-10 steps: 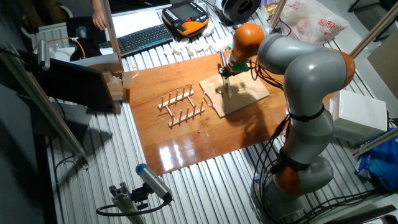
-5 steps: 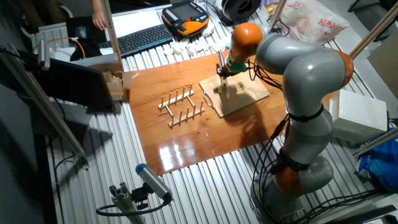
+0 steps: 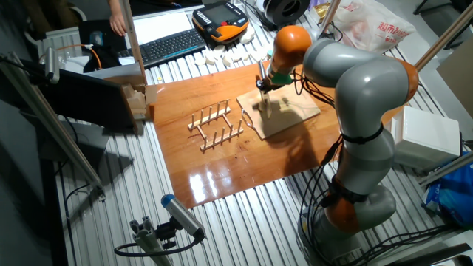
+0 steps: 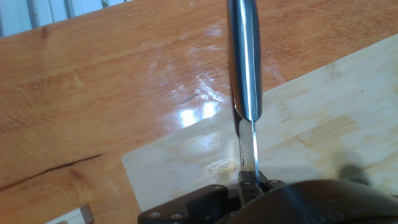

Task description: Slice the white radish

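A steel knife [image 4: 244, 74] points away from me along the hand view, with my gripper [image 4: 252, 180] shut on its thin near end. Under it lies the light wooden cutting board [image 4: 323, 137], whose corner reaches onto the glossy brown tabletop [image 4: 93, 81]. In the fixed view my gripper [image 3: 264, 89] hangs over the left part of the cutting board [image 3: 295, 111], with the knife [image 3: 261, 74] held roughly level. The white radish shows in neither view; the hand may be hiding it.
A wooden peg rack [image 3: 216, 125] stands left of the board. A row of white chunky blocks [image 3: 225, 55], a keyboard [image 3: 166, 46] and an orange pendant [image 3: 220, 21] lie at the back. A wooden block [image 3: 137, 100] sits far left, a white box [image 3: 429, 137] right.
The hand with the knife has crept a little to the left and towards the back of the board. Nothing else has moved.
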`<state>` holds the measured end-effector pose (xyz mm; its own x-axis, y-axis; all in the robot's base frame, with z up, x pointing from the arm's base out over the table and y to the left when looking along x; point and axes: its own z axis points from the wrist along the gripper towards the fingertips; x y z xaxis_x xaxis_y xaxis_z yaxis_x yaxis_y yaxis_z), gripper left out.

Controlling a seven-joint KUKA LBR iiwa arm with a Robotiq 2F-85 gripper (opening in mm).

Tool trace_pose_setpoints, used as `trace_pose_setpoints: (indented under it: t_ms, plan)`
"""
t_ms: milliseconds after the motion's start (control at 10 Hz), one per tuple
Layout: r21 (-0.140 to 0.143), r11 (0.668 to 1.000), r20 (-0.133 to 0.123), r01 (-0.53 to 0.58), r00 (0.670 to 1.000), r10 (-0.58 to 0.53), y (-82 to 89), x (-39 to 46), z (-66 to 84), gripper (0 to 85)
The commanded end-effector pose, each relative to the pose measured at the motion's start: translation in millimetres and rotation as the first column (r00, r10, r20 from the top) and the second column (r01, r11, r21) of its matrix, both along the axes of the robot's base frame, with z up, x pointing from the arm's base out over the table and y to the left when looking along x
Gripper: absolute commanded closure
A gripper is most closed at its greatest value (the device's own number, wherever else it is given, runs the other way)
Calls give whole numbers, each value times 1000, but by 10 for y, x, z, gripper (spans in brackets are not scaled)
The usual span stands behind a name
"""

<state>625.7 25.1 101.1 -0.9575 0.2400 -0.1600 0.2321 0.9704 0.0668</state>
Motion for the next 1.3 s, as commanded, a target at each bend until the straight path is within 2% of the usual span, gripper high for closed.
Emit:
trace_pose_setpoints:
  t_ms: [0, 200, 300, 500, 700, 900, 1200]
  plan:
    - [-3, 1000, 11, 3, 1000, -3, 11, 2, -70, 850]
    - [-6, 1000, 12, -5, 1000, 5, -34, -7, -57, 850]
    - [-18, 1000, 12, -17, 1000, 17, -89, -1, -33, 850]
    - [-22, 999, -14, -36, 999, 36, -171, 8, 131, 850]
    - [-24, 999, -20, -31, 999, 31, -175, -20, 185, 850]
    - [-12, 1000, -12, -25, 1000, 25, -151, -40, 104, 850]
    - [-10, 1000, 0, -16, 1000, 16, -105, -48, 5, 850]
